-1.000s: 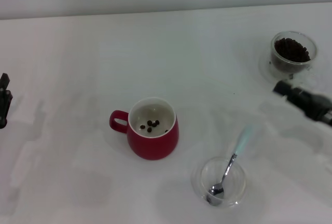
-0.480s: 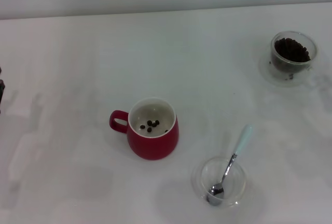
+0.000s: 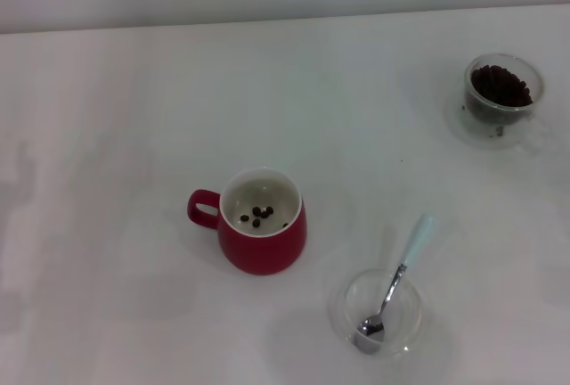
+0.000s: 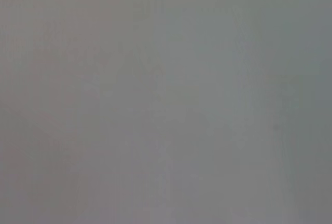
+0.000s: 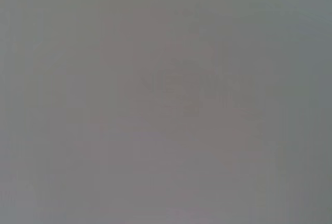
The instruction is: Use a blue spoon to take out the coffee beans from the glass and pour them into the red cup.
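Neither end effector was in view, so we could not tell their state. The blue spoon [image 3: 403,274] rested in a clear dish [image 3: 380,314] near the red cup [image 3: 260,222], which held a few coffee beans [image 3: 259,215]. We judged the scooping likely finished; any further scoop would have called for regrasping the spoon and reaching the glass [image 3: 501,91], well apart from the cup.

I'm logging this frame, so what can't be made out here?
- Both tools: outside the head view; the wrist views show only featureless grey.
- Bean count in the glass: piled together, too small.
- Spoon bowl contents: too small, behind reflections in the clear dish.

Both arms outside every view.
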{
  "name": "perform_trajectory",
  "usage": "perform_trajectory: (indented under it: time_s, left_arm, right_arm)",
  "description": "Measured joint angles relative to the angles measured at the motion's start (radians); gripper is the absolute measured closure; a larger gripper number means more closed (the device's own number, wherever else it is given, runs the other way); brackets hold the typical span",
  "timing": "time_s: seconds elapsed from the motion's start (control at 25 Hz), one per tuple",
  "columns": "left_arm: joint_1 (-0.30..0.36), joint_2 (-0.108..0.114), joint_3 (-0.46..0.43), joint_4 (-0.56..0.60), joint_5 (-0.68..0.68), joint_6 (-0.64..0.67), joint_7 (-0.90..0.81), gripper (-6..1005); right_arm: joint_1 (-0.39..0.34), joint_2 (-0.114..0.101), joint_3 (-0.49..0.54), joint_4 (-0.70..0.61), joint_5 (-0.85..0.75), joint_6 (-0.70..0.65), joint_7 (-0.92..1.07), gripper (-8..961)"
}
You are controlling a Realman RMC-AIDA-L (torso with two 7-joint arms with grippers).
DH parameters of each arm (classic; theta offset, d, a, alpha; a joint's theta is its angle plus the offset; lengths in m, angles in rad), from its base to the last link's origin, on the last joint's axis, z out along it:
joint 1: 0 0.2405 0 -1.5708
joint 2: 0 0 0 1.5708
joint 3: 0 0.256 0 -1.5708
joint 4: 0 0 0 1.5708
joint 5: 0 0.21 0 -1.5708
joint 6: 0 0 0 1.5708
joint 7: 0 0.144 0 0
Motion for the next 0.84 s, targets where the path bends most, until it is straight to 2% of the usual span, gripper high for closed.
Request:
perform_trajectory:
  time_s: [0.16, 0.24, 0.44, 0.68, 0.84]
  left_arm:
    - [-0.01, -0.002, 0.002, 0.03, -0.04, -0.001, 0.001, 490]
    - [-0.012, -0.003, 0.005, 0.037, -0.039, -0.002, 0.0, 489]
    - [-0.014, -0.003, 0.008, 0.056, -0.031, -0.003, -0.007, 487]
    - [-0.036, -0.002, 0.001, 0.056, -0.044, -0.027, -0.007, 484]
    - [-0.071, 0.005, -0.007, 0.034, -0.051, -0.022, -0.007, 484]
  right_arm:
    - [0.042, 0.0, 0.142, 0.016, 0.02, -0.078, -0.095, 657]
    - [0.067, -0.001, 0.173, 0.014, 0.026, -0.119, -0.148, 637]
    - [0.096, -0.002, 0.182, 0.01, 0.027, -0.144, -0.228, 401]
    - [0.097, -0.001, 0.178, 0.011, 0.024, -0.108, -0.246, 195]
    - [0.101, 0.0, 0.184, 0.024, 0.03, -0.102, -0.242, 195]
